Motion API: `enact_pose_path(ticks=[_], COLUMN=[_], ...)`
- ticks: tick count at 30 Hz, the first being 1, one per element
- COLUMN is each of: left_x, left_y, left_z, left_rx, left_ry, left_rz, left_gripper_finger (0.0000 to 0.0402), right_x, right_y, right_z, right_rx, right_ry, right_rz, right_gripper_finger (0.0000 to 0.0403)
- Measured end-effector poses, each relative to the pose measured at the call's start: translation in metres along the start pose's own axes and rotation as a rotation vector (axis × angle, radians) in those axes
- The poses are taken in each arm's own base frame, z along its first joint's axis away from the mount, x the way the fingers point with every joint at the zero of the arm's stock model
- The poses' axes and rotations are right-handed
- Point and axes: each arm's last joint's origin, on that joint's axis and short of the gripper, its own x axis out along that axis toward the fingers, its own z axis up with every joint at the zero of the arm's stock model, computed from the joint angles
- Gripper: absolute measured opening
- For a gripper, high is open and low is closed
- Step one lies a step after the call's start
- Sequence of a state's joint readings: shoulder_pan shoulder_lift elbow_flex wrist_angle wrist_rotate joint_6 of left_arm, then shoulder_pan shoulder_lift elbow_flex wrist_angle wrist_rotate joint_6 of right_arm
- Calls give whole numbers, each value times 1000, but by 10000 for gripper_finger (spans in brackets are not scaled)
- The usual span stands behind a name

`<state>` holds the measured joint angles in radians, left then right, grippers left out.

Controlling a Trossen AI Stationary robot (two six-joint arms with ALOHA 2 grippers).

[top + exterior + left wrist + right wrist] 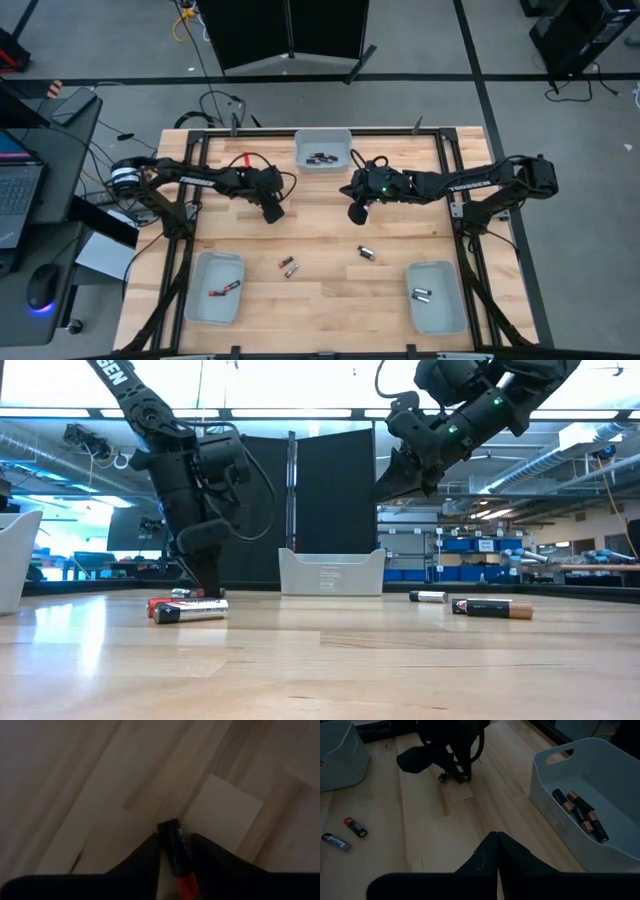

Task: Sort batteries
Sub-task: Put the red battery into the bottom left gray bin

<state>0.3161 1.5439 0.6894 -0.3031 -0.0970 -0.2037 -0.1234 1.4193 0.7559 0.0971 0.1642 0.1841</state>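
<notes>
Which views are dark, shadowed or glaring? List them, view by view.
Left wrist view: dark, left gripper a silhouette at the red-and-black battery. Right wrist view: dim, right gripper in shadow. Low view: ceiling lights glare from behind; sheen on table. High view: evenly lit.

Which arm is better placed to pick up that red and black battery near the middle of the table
Left. The left gripper already straddles the red-and-black battery on the table; the right gripper is shut and raised above it.

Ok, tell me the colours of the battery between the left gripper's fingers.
Black with a red end, best seen in the left wrist view: battery between the left gripper fingers.
</notes>
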Motion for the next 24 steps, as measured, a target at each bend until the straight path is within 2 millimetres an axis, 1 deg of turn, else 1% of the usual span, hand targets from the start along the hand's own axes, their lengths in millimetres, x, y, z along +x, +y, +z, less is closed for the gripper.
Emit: enact_pose_path(ticks=[4,6,9,11,13,15,17,20,24], left_x=[-3,-6,-17,-25,-36,-48,-60,-81,-108], left_y=[-2,-4,-11,-16,-26,-37,-50,-75,-106], left_z=[6,16,34,44,54,59,58,50,29], left_rx=[52,75,130,173,227,276,333,443,531], left_ry=[-3,-41,-101,-111,-127,-109,-43,52,120], left_rz=[-23,-32,-43,-49,-62,-86,-108,-129,-164], left_gripper_finger=[44,42,42,42,42,42,42,42,42], right_x=[0,0,-1,-1,-1,-1,-1,-1,-2], right_y=[1,2,4,4,5,5,5,6,11], right_z=[0,0,-1,-1,-1,-1,-1,-2,-1], right_rx=[-2,-7,-10,-12,-13,-14,-12,-10,-15], right_ry=[1,1,1,2,0,2,5,5,-12], right_rz=[3,7,11,12,6,3,4,14,32], right_gripper_finger=[15,19,17,12,10,11,16,16,10])
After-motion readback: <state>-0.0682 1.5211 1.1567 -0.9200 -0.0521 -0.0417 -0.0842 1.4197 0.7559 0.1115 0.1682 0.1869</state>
